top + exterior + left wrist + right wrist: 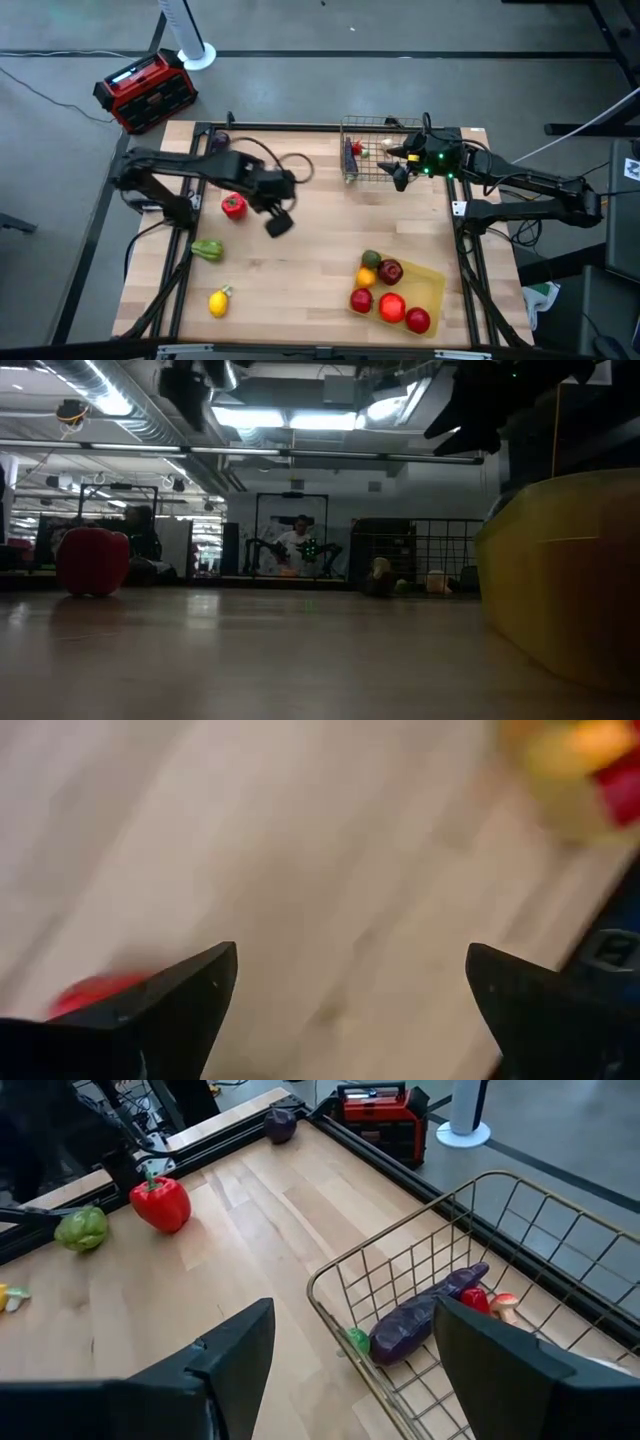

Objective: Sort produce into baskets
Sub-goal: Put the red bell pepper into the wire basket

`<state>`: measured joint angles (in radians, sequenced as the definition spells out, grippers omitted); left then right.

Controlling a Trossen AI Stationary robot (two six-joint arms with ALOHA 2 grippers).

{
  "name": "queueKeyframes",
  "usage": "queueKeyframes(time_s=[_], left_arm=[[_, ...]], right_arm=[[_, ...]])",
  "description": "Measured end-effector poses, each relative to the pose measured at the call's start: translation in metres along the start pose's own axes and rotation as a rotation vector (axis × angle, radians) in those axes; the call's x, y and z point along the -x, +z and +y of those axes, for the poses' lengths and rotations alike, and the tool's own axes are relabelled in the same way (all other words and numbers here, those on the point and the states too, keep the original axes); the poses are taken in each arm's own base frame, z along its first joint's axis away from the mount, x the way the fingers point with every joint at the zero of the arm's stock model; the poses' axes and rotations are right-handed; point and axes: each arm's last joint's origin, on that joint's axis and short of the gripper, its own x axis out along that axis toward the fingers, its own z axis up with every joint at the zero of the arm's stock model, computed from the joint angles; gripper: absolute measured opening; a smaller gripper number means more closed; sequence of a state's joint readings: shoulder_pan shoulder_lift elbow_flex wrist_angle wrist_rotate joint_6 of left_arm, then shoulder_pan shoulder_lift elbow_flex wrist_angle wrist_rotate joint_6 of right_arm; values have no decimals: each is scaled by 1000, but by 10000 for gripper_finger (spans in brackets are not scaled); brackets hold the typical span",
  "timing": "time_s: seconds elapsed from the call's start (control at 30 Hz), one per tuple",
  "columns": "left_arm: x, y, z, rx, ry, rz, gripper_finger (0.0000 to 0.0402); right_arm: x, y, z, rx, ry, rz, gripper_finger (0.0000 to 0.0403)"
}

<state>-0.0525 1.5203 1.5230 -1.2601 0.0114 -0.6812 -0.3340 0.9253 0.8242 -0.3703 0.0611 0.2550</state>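
Sorting mid-course: left pincer (278, 224) hanging open and empty over the table (310, 260) beside the red pepper (233, 206), likely next for the wire basket (372, 150), where the right pincer (398, 172) is hovering open and empty; fruit lying in the yellow tray (432, 285).

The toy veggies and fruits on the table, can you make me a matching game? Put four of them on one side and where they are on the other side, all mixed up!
Things:
1. red pepper
2. long purple eggplant
3. lemon
4. red apple

Places:
A. inside the wire basket
B. in the yellow tray
C. on the bare wood, just beside the left arm's open gripper
D. alone near the table's front left corner

Right pairs: 1-C, 2-A, 3-D, 4-B
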Motion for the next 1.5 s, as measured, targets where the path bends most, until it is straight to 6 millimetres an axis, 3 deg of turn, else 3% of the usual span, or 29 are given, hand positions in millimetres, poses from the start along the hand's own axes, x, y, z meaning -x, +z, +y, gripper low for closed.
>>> queueKeyframes(time_s=[0.2,0.33,0.73,1.13,1.27,1.5], left_arm=[[31,-22,32,59,182,-108,391],[33,-32,49,103,204,-101,391],[-13,-70,95,334,288,-33,391],[-57,-85,114,511,343,-8,391],[-63,-89,117,584,360,-5,391],[-67,-92,119,505,370,24,391]], right_arm=[[0,0,0,0,1,0,269],[0,0,0,0,1,0,269],[0,0,0,0,1,-1,269],[0,0,0,-1,1,-1,269],[0,0,0,-1,1,0,269],[0,0,0,0,2,-1,269]])
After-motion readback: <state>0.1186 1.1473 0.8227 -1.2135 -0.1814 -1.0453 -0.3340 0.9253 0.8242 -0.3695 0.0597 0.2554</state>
